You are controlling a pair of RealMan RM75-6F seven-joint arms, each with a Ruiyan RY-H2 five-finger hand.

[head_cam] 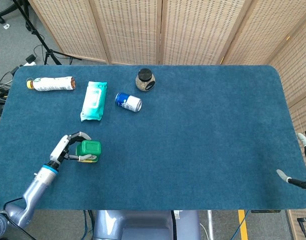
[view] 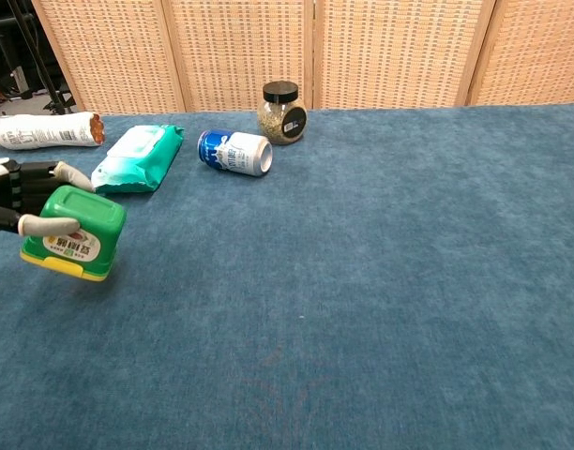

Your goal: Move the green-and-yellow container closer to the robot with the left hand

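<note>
Head view shows left hand (head_cam: 67,148) clasping the green-and-yellow container (head_cam: 88,150) near the table's (head_cam: 203,150) seven-o'clock edge; next, likely set down and release

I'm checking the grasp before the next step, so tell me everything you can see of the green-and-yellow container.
The green-and-yellow container is a small rounded box that looks like plastic: green body and top, a yellow band along its lower edge, and a label with print too small to read on its side. It is closed and tilted slightly. The left hand holds it from the left, fingers wrapped around its sides. It is at the table's front left, nearer the robot than the wipes pack. It is held above the cloth, not resting on it.
</note>
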